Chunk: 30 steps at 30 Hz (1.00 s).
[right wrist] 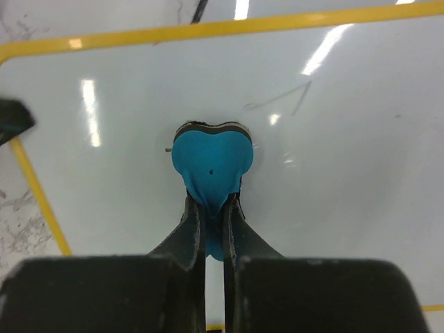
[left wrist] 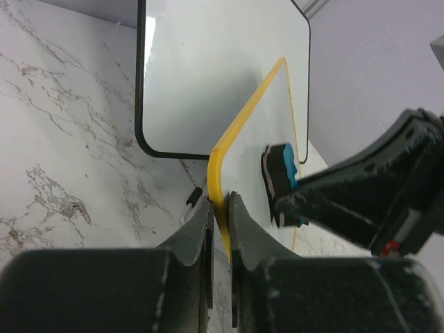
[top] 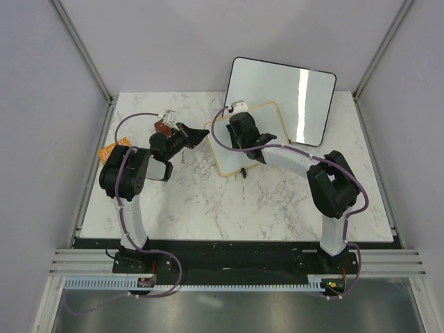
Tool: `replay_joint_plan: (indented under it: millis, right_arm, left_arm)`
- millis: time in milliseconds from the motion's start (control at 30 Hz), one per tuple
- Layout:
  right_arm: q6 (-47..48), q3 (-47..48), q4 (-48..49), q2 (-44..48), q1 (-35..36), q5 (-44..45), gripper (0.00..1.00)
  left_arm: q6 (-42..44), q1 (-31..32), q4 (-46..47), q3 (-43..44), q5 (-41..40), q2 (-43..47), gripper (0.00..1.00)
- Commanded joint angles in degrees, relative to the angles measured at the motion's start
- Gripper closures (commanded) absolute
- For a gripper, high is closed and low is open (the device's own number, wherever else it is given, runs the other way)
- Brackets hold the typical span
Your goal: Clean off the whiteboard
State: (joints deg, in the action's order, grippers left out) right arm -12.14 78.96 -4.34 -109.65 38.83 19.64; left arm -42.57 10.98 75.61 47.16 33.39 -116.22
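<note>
Entry, read left to right.

- Far left of the marble table [top: 180,201]: a small orange item [top: 107,151] is noted at the edge. It is not involved.
- The left gripper [top: 203,133] is closed narrow on the left edge of the whiteboard [top: 268,119]. In the left wrist view the yellow frame is pinched between the two fingers [left wrist: 201,229].
- The whiteboard is located at table centre, just in front of the larger black-framed board [top: 291,97] and overlapping its lower corner in the top view. Whether the feet are all down cannot be told.
- The right gripper [right wrist: 214,208] is clamped on the blue back of the eraser [right wrist: 211,159], and the dark felt face is pressed to the white surface.
- A faint grey stroke [right wrist: 284,97] is seen up and to the right of the eraser; that part is judged not yet wiped.

Risks, as judged:
- The board is restrained at one edge only. A hard sideways stroke could pivot it out of the left jaws or drive it into the board behind.
- The eraser is squeezed at a narrow waist. Drag on the felt could twist it loose.
- The faint stroke could be missed if the sweeps are kept central.
</note>
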Motion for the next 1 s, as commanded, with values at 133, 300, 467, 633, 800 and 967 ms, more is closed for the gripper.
replay_joint_plan:
  millis: [133,300,467,633,800,967]
  right_arm:
    - [1.7,6.6,-7.7,-4.9,-8.1,2.2,1.00]
    - [-0.7,7.4,-11.3,-5.7,-12.7,0.6,1.00]
    - [-1.9,6.6,-12.7,-4.5,-15.6,-0.7,1.00]
    - [-2.1,5.1,-12.6,-2.8,-16.7,-1.2,1.00]
    - [-2.5,4.3,-12.4,-2.1,-16.8,-3.2,1.00]
    - [-3.6,-0.8,-11.7,0.4,-16.5,-4.6,1.00]
  left_arm:
    - [2.0,1.0,8.4,-1.5,5.7,1.9,0.98]
    - [2.0,1.1,8.6,-1.8,5.8,2.0,0.98]
    - [2.0,1.1,8.7,-1.8,5.8,2.1,0.98]
    - [2.0,1.1,8.7,-1.8,5.9,2.2,0.98]
    - [2.3,1.1,8.6,-2.1,6.0,2.4,0.98]
    - [2.7,1.1,8.3,-2.7,5.9,3.2,0.98]
